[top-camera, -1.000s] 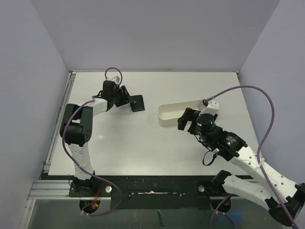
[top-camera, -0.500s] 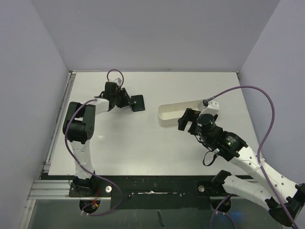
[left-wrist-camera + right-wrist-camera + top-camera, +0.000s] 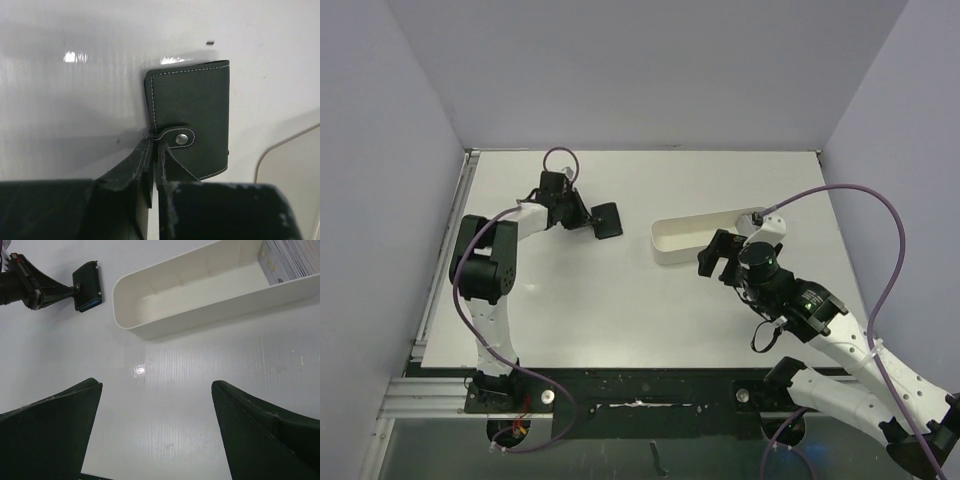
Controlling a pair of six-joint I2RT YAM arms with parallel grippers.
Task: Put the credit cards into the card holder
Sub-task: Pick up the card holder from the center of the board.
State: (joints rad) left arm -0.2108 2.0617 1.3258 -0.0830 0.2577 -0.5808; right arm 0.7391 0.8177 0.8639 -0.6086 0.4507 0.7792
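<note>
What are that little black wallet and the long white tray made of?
The card holder looks like leather or an imitation of it: matte black, pale stitching along its edges, and a shiny, metal-looking snap. The tray seems to be moulded plastic: smooth, slightly glossy white, with thin walls and rounded ends.

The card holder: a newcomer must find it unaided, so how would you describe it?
On the white table, look left of the long white tray, at the tip of the left gripper. The card holder is the small black folded case with pale stitching and a metal snap, the only dark flat thing there.
</note>
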